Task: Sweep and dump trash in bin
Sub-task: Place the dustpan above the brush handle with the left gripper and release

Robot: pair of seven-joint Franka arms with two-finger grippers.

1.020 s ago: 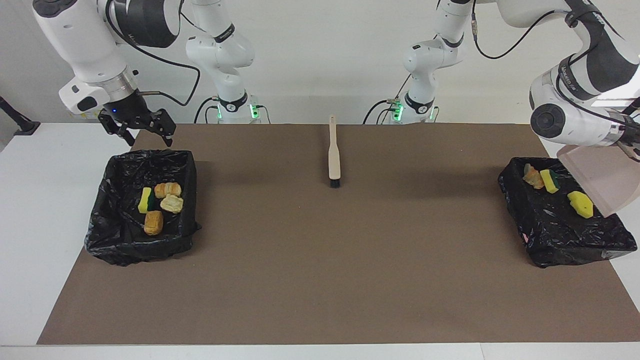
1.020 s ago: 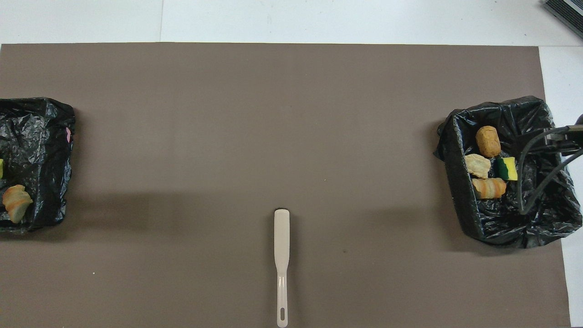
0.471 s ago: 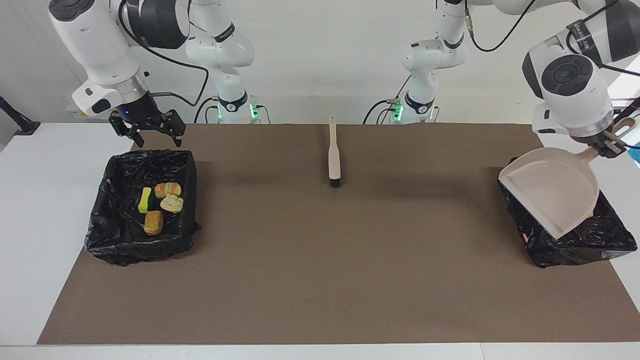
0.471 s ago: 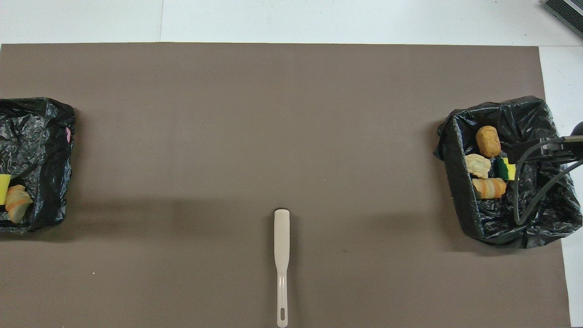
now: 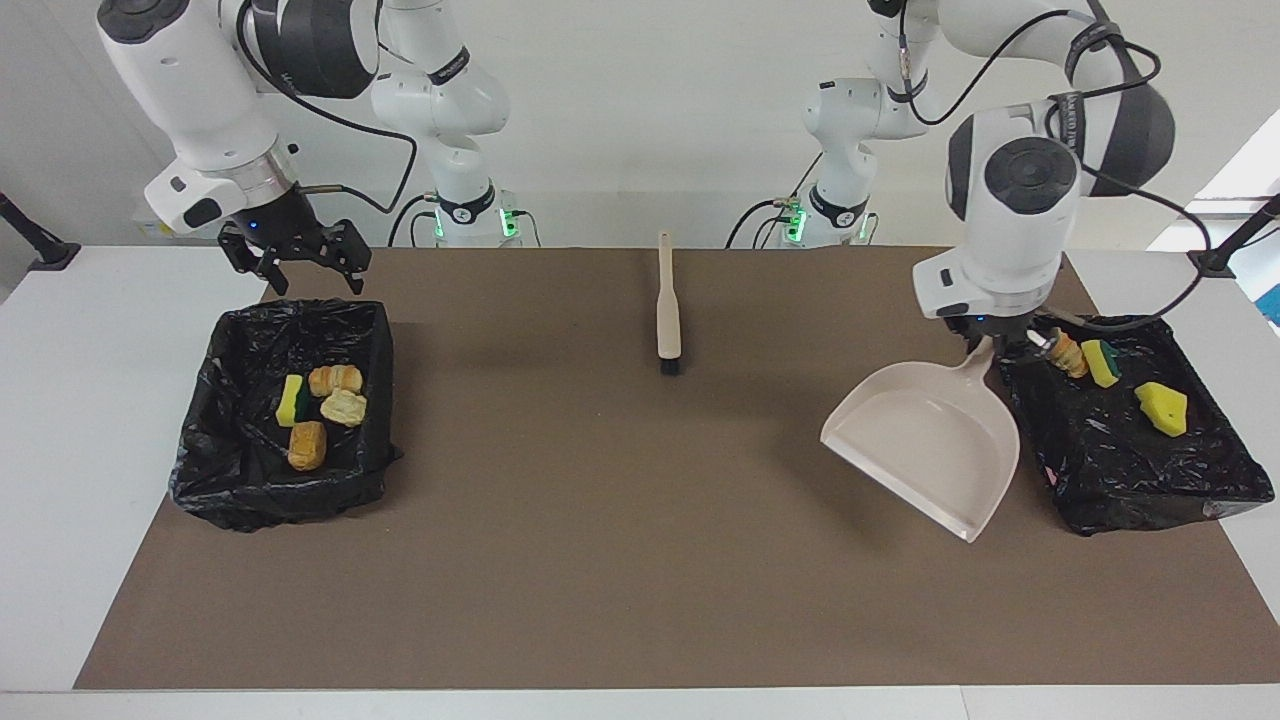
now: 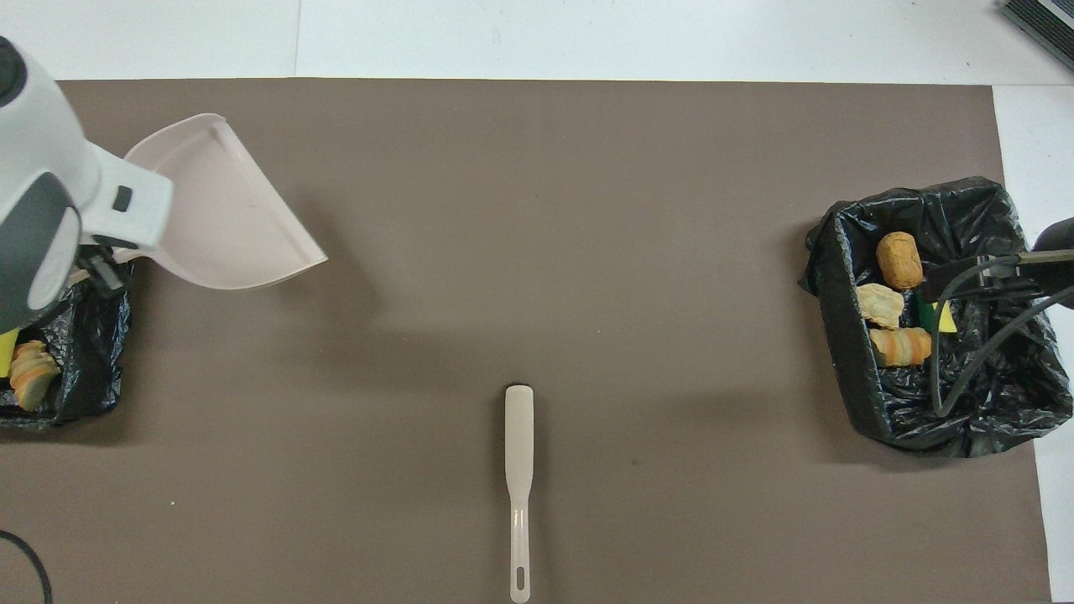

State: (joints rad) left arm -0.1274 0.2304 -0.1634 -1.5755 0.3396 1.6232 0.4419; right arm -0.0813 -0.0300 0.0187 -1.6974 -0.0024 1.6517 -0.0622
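Observation:
My left gripper (image 5: 992, 335) is shut on the handle of the beige dustpan (image 5: 925, 445). The pan hangs tilted and empty over the mat, beside the black-lined bin (image 5: 1130, 470) at the left arm's end. That bin holds trash: a bread chunk (image 5: 1066, 352), a green-backed sponge (image 5: 1100, 362) and a yellow sponge (image 5: 1162, 408). A second bin (image 5: 230, 470), at the right arm's end, holds several scraps, among them a sponge (image 5: 291, 400) and a bread chunk (image 5: 307, 445). My right gripper (image 5: 310, 270) is open above that bin's edge nearest the robots.
A beige brush (image 5: 668, 310) lies on the brown mat (image 5: 620, 560) midway between the bins, close to the robots, handle toward them; in the overhead view it is the brush (image 6: 519, 470). The dustpan (image 6: 218, 214) shows there too.
My left arm has swung the dustpan off the bin toward the table's middle, baring the trash in it. The right gripper shifted slightly at first, then stayed still.

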